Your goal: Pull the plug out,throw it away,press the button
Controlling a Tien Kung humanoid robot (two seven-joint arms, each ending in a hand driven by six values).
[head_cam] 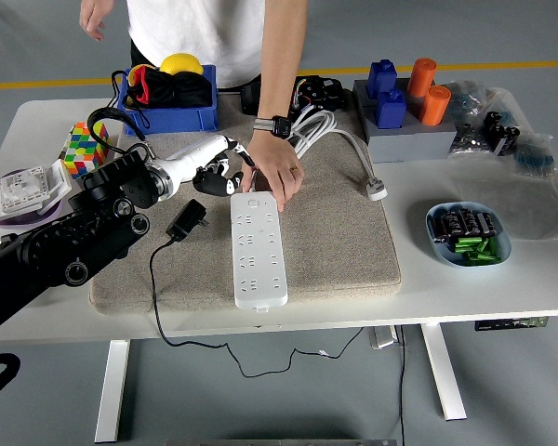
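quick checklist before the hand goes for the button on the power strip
1. Plug out of strip: ok, black plug lies on the mat left of the white power strip.
2. Plug released: ok, left hand holds nothing.
3. Path to the strip's far end: not ok, person's hand rests there.
4. Button position: ok, in view just in front of that hand.
5. Strip steady: ok, flat on the mat.

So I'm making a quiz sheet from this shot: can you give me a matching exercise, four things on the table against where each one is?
Things:
1. black plug
2. power strip
3. Rubik's cube
4. blue bowl

Places:
A. far left of the table
B. held down at its far end by the person's hand
C. right side of the table
D. loose on the mat, left of the strip

Pairs: 1-D, 2-B, 3-A, 4-C
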